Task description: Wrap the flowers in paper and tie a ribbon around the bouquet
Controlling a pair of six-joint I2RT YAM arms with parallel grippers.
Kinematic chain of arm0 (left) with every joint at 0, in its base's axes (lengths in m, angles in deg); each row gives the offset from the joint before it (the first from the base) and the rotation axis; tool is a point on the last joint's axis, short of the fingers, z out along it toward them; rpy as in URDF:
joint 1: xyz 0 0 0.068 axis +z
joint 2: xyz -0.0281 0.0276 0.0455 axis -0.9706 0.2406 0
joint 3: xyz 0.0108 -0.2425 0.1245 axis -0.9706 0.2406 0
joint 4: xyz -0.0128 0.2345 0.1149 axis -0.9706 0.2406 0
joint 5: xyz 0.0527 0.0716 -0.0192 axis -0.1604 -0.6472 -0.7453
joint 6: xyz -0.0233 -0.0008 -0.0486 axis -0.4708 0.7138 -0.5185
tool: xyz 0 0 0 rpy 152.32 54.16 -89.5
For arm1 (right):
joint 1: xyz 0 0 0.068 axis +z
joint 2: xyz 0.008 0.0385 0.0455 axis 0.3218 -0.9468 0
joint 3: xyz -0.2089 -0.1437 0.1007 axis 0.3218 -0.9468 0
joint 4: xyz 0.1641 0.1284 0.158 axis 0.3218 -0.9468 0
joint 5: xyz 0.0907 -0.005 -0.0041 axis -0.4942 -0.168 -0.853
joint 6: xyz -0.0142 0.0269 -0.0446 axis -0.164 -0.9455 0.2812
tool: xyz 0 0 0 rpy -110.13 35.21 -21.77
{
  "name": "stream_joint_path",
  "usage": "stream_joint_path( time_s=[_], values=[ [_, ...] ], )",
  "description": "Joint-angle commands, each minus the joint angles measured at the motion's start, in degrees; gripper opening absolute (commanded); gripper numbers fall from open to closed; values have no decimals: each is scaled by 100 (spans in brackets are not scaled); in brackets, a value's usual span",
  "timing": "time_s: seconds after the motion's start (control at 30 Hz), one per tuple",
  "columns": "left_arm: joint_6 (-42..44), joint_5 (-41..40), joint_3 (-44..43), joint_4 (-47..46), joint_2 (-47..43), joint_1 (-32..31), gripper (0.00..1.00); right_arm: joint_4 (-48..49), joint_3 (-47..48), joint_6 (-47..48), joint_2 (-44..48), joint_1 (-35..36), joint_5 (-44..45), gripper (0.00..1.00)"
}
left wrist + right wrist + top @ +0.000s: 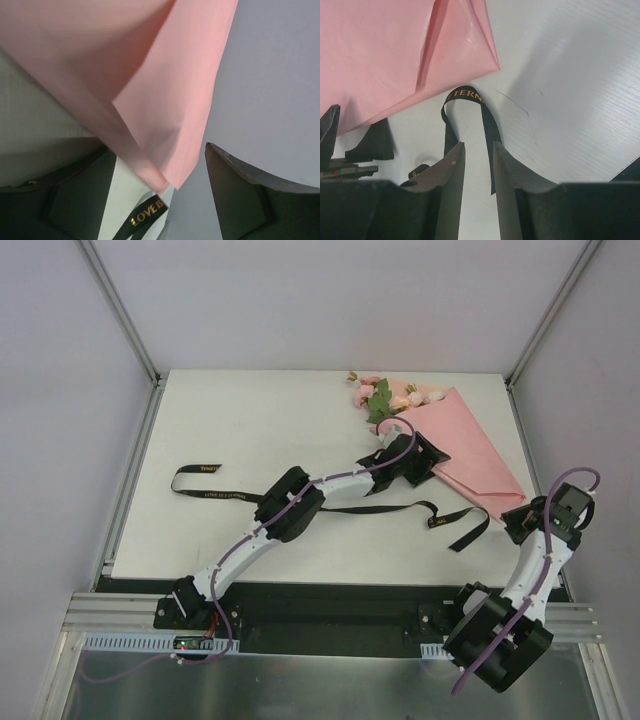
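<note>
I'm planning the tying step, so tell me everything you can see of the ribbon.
The ribbon is a long, narrow, limp black strip with gold lettering. It lies untied on the white table, doubled back in a loop at its left end, passing under the left arm and ending in kinks near the pink paper. In the right wrist view a raised loop stands just ahead of the right gripper, one strand running between its parted fingers, apparently unclamped.
</note>
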Motion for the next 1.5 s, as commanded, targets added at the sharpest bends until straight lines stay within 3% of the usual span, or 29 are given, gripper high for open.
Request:
stream_joint_path(
  time_s=[0.0,0.17,0.2,0.3,0.33,0.53,0.7,0.83,1.1,1.47],
  values=[
    [-381,-771,-546,283,572,30,68,-222,190,71,133,167,61,32],
    [-417,-842,-943,-67,898,179,36,-187,208,132,291,351,-107,33],
    [-434,-763,-934,-225,898,241,25,-187,191,176,326,413,-81,33],
    [-400,-473,-453,-621,601,460,2,-117,155,430,335,738,-89,33],
    [-399,-403,45,-944,295,522,0,-126,103,536,344,826,-107,32],
    [-522,-87,1805,-2009,-752,1067,0,296,-398,730,204,1459,-423,30],
    [-742,650,2719,-2599,-1175,1462,0,744,-364,686,-841,1582,-1169,25],
    [-768,1319,3379,-2854,-1570,1814,0,700,-56,880,-1641,1802,-1162,21],
    [-856,2761,4118,-3346,-1852,2367,0,964,6,581,-2379,1995,-916,21],
    [-890,4299,4734,-3740,-2406,3027,0,947,1007,493,-3585,2013,-240,21]
  ],
)
